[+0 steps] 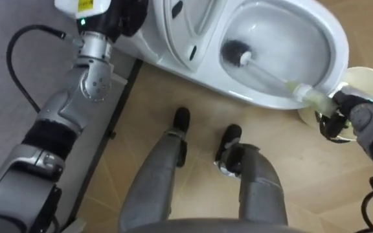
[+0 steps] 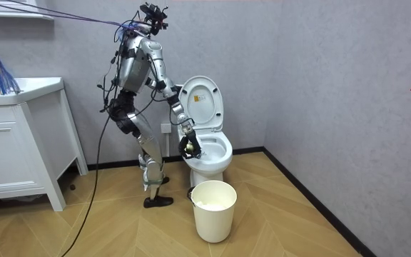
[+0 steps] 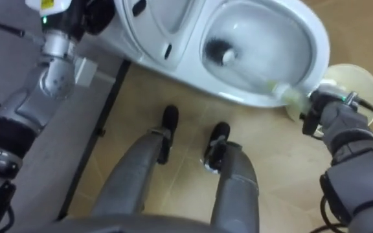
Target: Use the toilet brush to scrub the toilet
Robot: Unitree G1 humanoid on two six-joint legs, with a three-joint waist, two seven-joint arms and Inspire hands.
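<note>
Right hand is curled round the handle of the toilet brush, whose bristle head sits inside the toilet bowl. Left hand is up by the toilet lid, grip can't be told. White bin stands just beside the toilet.

The wooden floor bears the toilet and a cream bin.

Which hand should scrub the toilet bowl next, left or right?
Right. The right hand grips the brush, whose bristles sit inside the toilet bowl; the left arm reaches up beside the raised lid.
</note>
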